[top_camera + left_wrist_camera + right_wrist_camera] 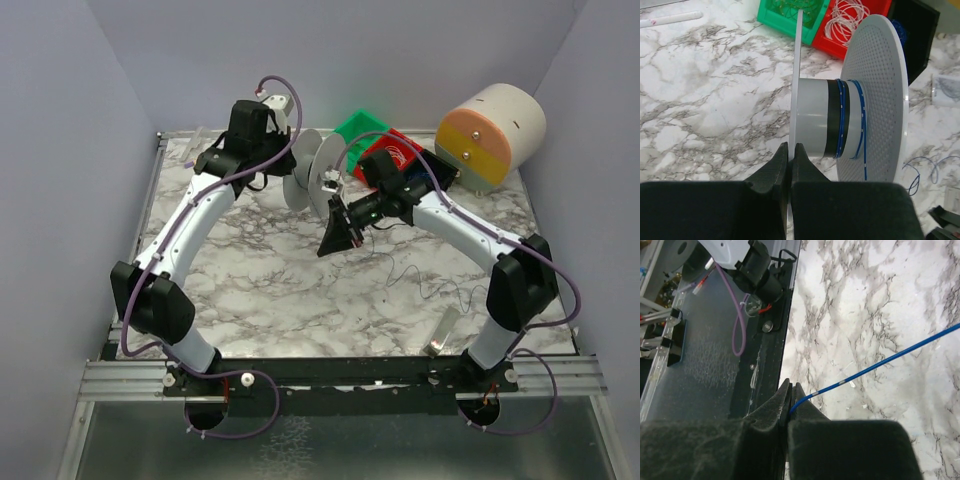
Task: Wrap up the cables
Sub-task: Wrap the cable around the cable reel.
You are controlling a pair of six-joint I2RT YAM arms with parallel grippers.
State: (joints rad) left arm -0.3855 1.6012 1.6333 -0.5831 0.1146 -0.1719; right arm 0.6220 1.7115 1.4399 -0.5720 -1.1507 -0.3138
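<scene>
- The task is under way but, by my judgement, far from done.
- The left gripper (791,148) is pressed together on the thin edge of the spool's (320,176) near flange (798,75), holding it up above the table (270,290).
- The hub (812,120) carries only a few blue turns (841,120), set beside the far flange; most of its width is bare.
- The right gripper (791,391) is clamped on the cable (880,363), a thin blue strand that runs off taut from its fingertips to the edge of the right wrist view.
- More of it lies loose on the table, right of the spool.
- Left to do: wind that slack onto the hub, turn after turn. Whether other cables wait cannot be told.
</scene>
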